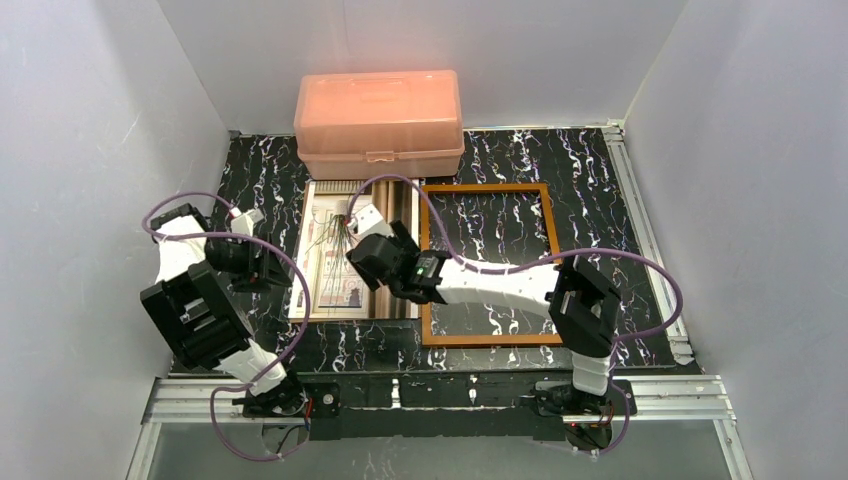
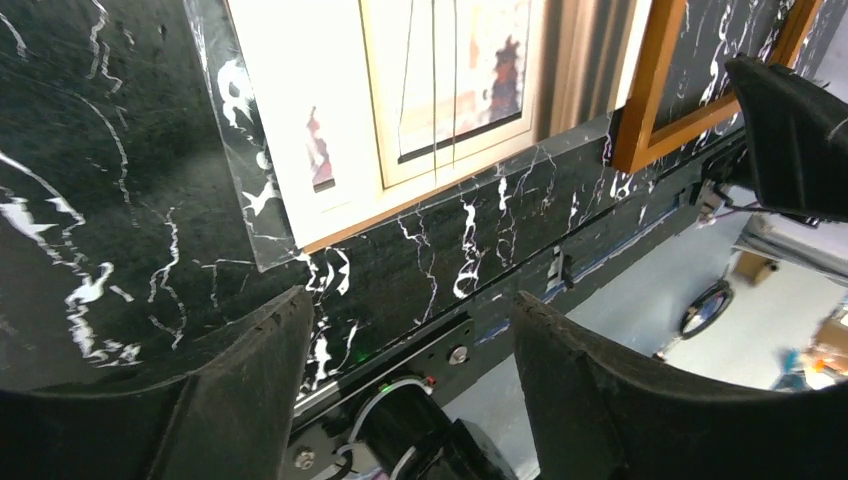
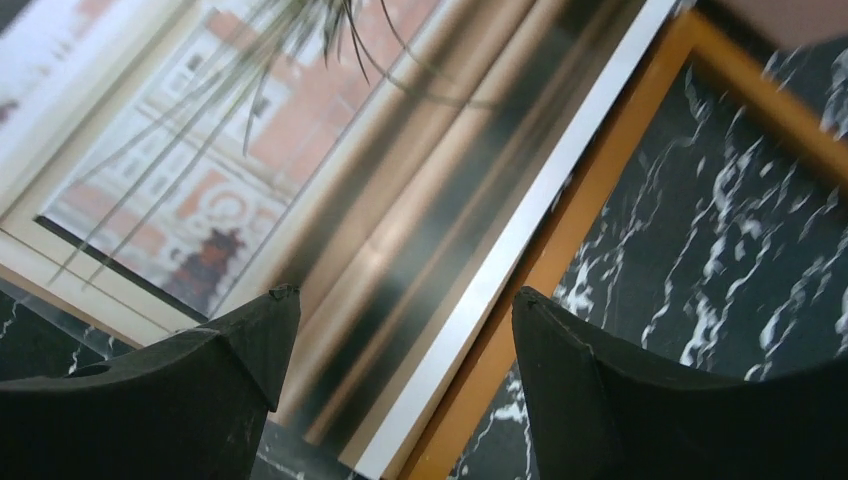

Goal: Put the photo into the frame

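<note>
Right claw (image 1: 356, 214): jaws apart with nothing between them, hanging above the right part of the large rectangular glossy print of a beige-pink interior with a dark spidery plant and vertical stripes (image 1: 326, 272). In the right wrist view the right claw (image 3: 400, 340) frames the print's striped band (image 3: 200, 170) and the neighbouring wooden border. Left claw (image 1: 245, 220): jaws likewise apart and holding nothing, over the black white-veined marble-pattern table (image 1: 600, 200) to the left of the print; the top external view places it (image 2: 410, 330) well in from the table's near edge. The print lies flat, picture side up, outside and just left of the large rectangular frame with a thin orange-brown wooden border (image 1: 485, 187); whether the two edges touch cannot be told. Bare table shows inside the frame. A clear transparent sheet (image 2: 250, 200) projects past the print's left and near edges. A pink translucent plastic box (image 1: 380, 115) stands at the far edge, behind the print.
</note>
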### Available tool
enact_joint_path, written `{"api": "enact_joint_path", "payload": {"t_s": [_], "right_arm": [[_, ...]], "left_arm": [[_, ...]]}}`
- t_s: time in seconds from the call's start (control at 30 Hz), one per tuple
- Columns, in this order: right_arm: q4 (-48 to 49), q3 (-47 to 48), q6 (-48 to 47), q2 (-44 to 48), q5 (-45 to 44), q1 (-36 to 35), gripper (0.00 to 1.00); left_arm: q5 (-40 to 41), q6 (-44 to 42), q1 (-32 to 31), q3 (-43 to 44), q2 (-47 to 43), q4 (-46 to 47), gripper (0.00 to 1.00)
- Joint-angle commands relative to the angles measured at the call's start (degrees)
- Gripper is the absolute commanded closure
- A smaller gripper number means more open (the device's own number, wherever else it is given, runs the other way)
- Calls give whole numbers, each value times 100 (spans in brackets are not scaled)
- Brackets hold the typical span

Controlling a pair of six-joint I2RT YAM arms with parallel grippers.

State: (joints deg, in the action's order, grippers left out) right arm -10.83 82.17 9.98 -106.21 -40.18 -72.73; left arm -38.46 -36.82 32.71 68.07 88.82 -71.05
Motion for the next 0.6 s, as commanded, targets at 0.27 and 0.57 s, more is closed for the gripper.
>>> {"api": "enact_joint_path", "payload": {"t_s": [0.27, 0.57], "right_arm": [[-965, -466, 2107, -318, 1788, 1027, 10], [-411, -719, 1838, -580, 2394, 1816, 11]], "left_arm": [[568, 661, -292, -517, 164, 1181, 23], [639, 686, -294, -417, 68, 1143, 24]]}}
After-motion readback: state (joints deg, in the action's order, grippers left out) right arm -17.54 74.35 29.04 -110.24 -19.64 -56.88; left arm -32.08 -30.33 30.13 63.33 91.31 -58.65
